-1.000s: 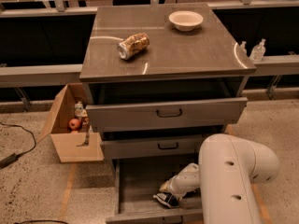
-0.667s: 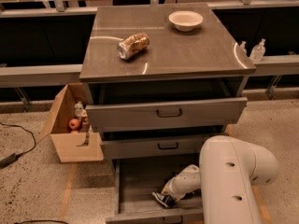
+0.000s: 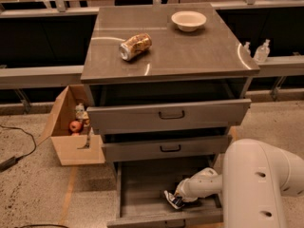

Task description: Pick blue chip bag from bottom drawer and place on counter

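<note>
The bottom drawer [image 3: 142,190] is pulled out at floor level, below two partly open drawers with black handles. The blue chip bag [image 3: 172,201], dark with white patches, is gripped in my closed fingers, low in the drawer near its front middle. My gripper [image 3: 179,197] reaches down into the drawer on the white arm [image 3: 256,184] and is right at the bag, partly covering it. The counter [image 3: 190,56] is the grey metal top above.
A dented gold-brown can [image 3: 135,46] and a white bowl [image 3: 188,20] lie on the counter. An open cardboard box [image 3: 71,146] with small items stands on the floor to the left. Two small bottles [image 3: 261,51] stand on a ledge at the right. A cable [image 3: 19,146] runs across the floor.
The gripper stays low in the bottom drawer at the bag, with only a slight shift. The bag has moved slightly right with it; nothing else has moved.
</note>
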Robot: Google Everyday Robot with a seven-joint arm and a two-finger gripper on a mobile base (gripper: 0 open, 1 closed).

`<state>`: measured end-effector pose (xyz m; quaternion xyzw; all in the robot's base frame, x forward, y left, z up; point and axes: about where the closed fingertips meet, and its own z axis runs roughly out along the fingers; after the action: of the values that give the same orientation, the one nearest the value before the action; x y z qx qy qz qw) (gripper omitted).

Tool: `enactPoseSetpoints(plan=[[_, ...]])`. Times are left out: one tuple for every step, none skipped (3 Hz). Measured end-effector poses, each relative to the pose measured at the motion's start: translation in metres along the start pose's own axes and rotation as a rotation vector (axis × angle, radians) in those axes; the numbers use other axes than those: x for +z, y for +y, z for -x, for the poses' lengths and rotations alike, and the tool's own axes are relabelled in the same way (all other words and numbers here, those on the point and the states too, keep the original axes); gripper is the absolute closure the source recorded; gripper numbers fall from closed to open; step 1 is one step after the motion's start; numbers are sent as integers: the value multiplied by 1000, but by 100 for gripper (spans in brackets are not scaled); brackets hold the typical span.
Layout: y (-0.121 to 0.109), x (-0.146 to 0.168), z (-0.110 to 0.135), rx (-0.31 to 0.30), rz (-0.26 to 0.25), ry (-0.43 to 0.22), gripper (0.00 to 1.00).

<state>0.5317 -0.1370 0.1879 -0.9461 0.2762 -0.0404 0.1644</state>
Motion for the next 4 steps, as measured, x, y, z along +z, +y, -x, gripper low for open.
enactPoseSetpoints(plan=[[15,-67,-18,73,-25,71,100],[25,-148,-20,139,-49,132,100],[14,-217,-5,175,-118,170,100],[1,-239,-7,175,-147,190,100]])
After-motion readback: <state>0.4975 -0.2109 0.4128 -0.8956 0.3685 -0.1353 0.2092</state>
